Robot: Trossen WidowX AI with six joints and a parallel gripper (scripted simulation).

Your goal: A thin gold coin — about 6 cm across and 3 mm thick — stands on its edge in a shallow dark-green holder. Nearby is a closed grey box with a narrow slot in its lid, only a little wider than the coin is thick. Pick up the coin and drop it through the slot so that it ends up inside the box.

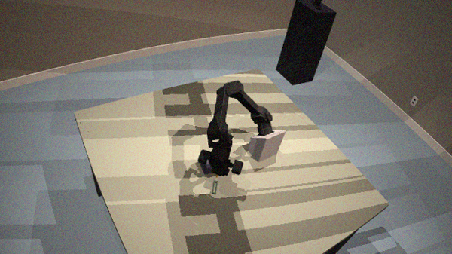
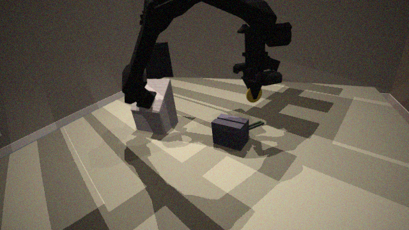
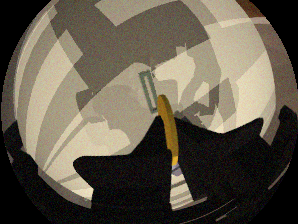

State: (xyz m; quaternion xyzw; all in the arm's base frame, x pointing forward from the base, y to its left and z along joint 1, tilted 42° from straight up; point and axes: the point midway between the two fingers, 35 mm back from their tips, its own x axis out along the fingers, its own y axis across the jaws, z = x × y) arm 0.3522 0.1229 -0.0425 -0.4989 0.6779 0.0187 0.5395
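Observation:
The gold coin (image 2: 249,96) (image 3: 169,125) is held on edge between the fingertips of my gripper (image 2: 254,96) (image 3: 161,119), which is shut on it. The coin is clear above the table. The dark-green holder (image 2: 257,124) (image 3: 146,92) (image 1: 213,191) is empty and lies on the table below the coin. The grey box (image 2: 228,132) stands beside the holder, its slotted lid showing in the exterior view. Only a bit of the box (image 3: 176,170) shows between the fingers in the wrist view. In the top view the arm mostly hides the box and the fingertips.
A pale pinkish block (image 1: 267,147) (image 2: 154,119) stands under the arm's base on the table (image 1: 134,158). A tall black cabinet (image 1: 306,43) stands beyond the table. Striped shadows cross the table top.

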